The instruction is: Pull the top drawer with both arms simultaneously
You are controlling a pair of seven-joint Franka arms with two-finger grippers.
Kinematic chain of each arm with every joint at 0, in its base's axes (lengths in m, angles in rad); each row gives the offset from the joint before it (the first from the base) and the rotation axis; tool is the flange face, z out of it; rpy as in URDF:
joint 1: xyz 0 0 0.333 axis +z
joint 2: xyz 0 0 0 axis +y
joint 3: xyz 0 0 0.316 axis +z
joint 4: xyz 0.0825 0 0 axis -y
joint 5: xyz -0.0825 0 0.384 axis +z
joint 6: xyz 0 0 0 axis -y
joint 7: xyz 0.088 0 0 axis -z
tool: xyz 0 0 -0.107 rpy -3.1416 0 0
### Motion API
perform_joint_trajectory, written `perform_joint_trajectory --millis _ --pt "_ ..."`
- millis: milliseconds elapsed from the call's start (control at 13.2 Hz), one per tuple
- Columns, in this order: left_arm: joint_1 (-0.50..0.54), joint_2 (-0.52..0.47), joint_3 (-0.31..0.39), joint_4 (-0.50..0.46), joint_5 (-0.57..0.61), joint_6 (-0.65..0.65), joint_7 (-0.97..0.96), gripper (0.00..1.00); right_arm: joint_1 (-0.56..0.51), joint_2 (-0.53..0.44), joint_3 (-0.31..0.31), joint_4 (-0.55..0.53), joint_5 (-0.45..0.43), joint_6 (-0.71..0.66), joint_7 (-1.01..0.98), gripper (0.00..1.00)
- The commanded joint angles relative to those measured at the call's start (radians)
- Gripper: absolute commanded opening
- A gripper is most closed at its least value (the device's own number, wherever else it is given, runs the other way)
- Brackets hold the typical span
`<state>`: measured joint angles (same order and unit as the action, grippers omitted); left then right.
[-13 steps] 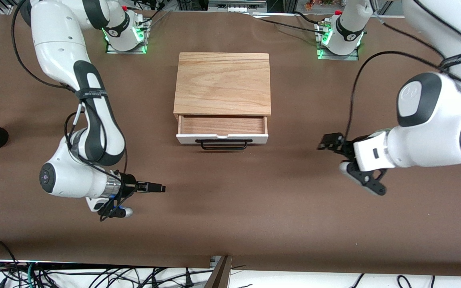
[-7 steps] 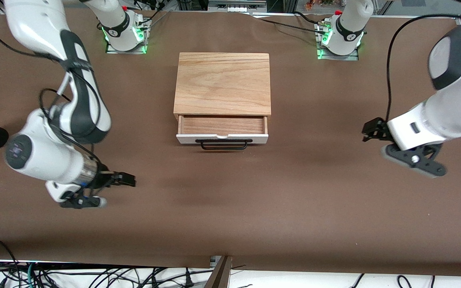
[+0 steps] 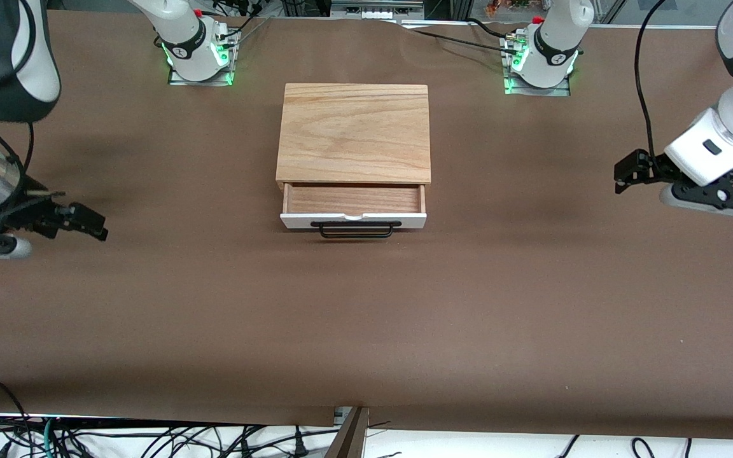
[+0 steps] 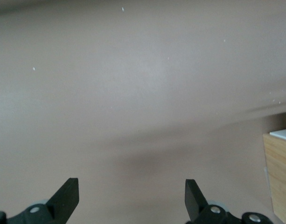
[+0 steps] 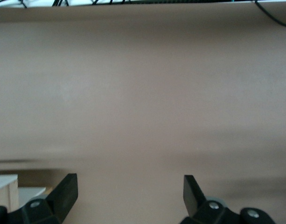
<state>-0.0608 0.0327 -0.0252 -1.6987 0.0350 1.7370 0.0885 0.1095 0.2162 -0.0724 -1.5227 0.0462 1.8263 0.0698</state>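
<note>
The top drawer (image 3: 354, 221) stands part way out of the cabinet, with its white front panel, black bar handle (image 3: 357, 230) and light wood interior (image 3: 352, 198) in view. My left gripper (image 3: 622, 175) is open and empty, up over the bare table toward the left arm's end, well clear of the drawer. My right gripper (image 3: 96, 228) is open and empty over the table toward the right arm's end. The left wrist view shows open fingers (image 4: 68, 196) over brown table. The right wrist view shows the same, with open fingers (image 5: 66, 193).
The cabinet's oak top slab (image 3: 354, 133) lies mid-table between the arm bases (image 3: 200, 57) (image 3: 539, 60). A corner of the cabinet shows in the left wrist view (image 4: 279, 177) and the right wrist view (image 5: 5, 191). Brown table (image 3: 366, 318) spreads all around.
Both arms have swung outward and upward, away from the middle of the table toward their own ends. The drawer has not moved. Both grippers stay open.
</note>
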Motion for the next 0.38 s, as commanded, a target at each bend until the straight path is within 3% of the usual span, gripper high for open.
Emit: perform_joint_trajectory --millis 0,303 --pt "0.016 -0.065 -0.013 -0.099 0.029 0.044 -0.007 1.00 -0.036 -0.061 0.036 -0.042 -0.025 -0.057 0.074 1.00" --pt "0.015 -0.062 -0.015 -0.091 0.023 0.029 -0.013 1.00 -0.030 -0.028 0.034 0.002 -0.029 -0.087 0.076 1.00"
